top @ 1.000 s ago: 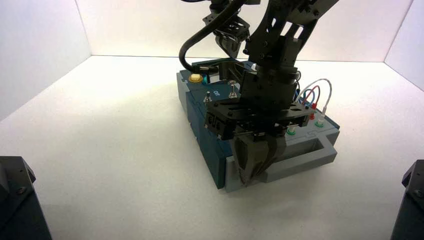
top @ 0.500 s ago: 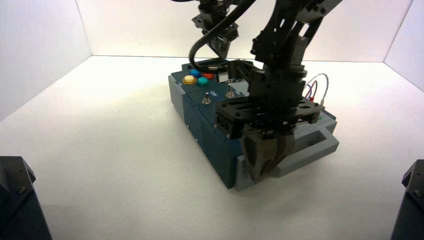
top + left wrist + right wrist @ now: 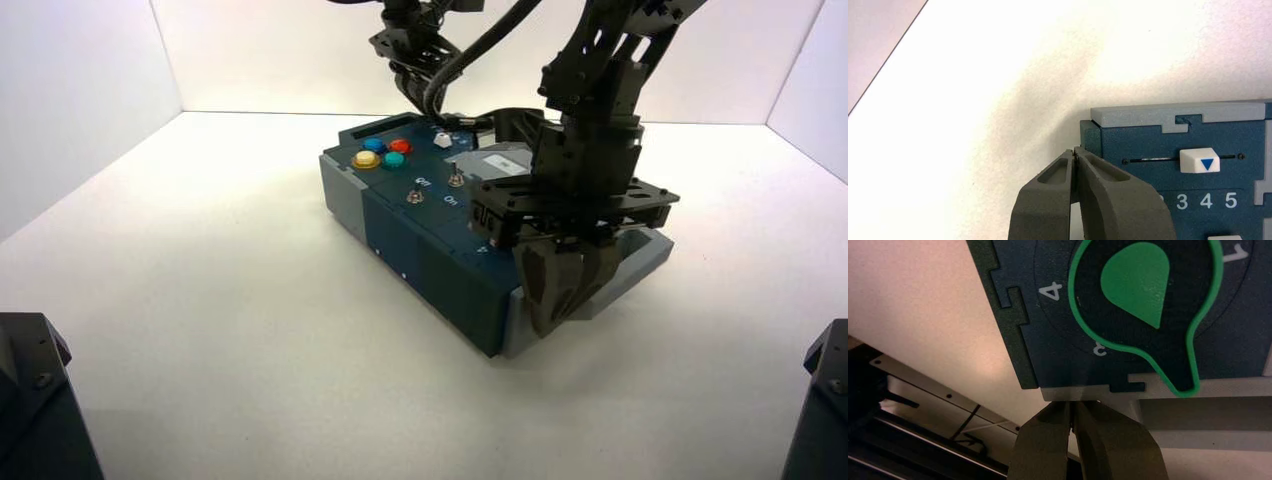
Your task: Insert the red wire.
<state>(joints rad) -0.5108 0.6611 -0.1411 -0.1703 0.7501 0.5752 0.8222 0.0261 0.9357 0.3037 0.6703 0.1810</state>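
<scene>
Looking down from the high camera, I have the box (image 3: pixel 440 260) standing at an angle on the table (image 3: pixel 250 300). Toward its 10 o'clock end sit the yellow button (image 3: pixel 366 159), the blue button (image 3: pixel 374 145), the teal button (image 3: pixel 394 160) and the red button (image 3: pixel 400 146). Nearer the middle, I see one metal toggle switch (image 3: pixel 415 196) and, at its 2 o'clock, another toggle switch (image 3: pixel 456 180).

My left end effector (image 3: pixel 1074 149) is over by the box's 11 o'clock edge, its fingers pressed together with nothing between them. Its wrist camera gives me a corner of the box and a white slider (image 3: pixel 1199 161) with a blue triangle, set in line with the 4.

Farther right, my right end effector (image 3: pixel 1071 403) is at the box's 5 o'clock, just beside the edge, its fingers also pressed together and empty. Its wrist camera shows me a black knob (image 3: pixel 1143 305) with a green outline and a green teardrop mark, its narrow end pointing between the 3 and the 1. The right arm (image 3: pixel 600 130) covers much of the box's 2 o'clock side. I can't make out the red wire in any view, so I cannot tell where it is.
</scene>
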